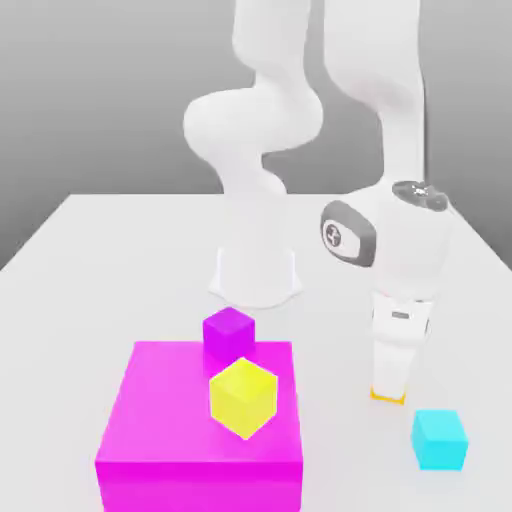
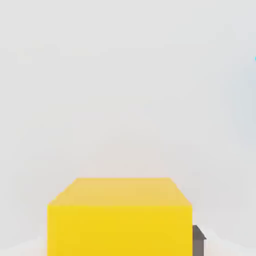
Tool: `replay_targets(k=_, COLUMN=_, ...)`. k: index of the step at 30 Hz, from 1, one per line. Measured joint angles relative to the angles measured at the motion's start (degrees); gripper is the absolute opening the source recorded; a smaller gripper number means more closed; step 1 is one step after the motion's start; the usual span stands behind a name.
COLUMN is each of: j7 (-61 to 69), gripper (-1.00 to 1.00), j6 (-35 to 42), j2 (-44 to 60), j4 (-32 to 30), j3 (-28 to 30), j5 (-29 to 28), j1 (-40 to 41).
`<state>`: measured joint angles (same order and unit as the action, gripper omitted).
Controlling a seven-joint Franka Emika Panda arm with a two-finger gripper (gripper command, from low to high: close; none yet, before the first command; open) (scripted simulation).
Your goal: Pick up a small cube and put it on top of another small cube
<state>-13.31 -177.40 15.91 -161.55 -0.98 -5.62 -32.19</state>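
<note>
The white bench carries a large magenta block, with a yellow cube resting on top of it and a purple cube at its far edge. A cyan cube lies apart, toward the exterior view's right. The claw is lowered to the bench over a small orange-yellow cube; whether it is clamped cannot be told. The cube is judged light, rigid and smooth, and best taken by opposite flat sides.
</note>
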Motion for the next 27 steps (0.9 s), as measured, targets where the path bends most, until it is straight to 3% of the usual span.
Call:
replay_targets(k=8, j7=3.51, gripper=-1.0, j6=11.25, j2=-13.8, j4=-2.55, j3=-2.81, j5=4.71, j1=1.5)
replay_targets(k=18, j7=-3.23, gripper=-1.0, j6=26.96, j2=-11.23, j4=15.72, j3=-1.45, j5=5.14, j1=4.57)
replay_targets(k=23, j7=-4.62, gripper=-1.0, j6=21.4, j2=-2.77, j4=18.62, j3=-0.96, j5=4.56, j1=4.52)
replay_targets(k=24, j7=-4.74, gripper=1.0, j6=20.0, j2=-1.27, j4=18.73, j3=-0.87, j5=4.42, j1=4.46)
replay_targets(k=27, j7=-4.74, gripper=1.0, j6=20.0, j2=-1.27, j4=18.73, j3=-0.87, j5=4.42, j1=4.46)
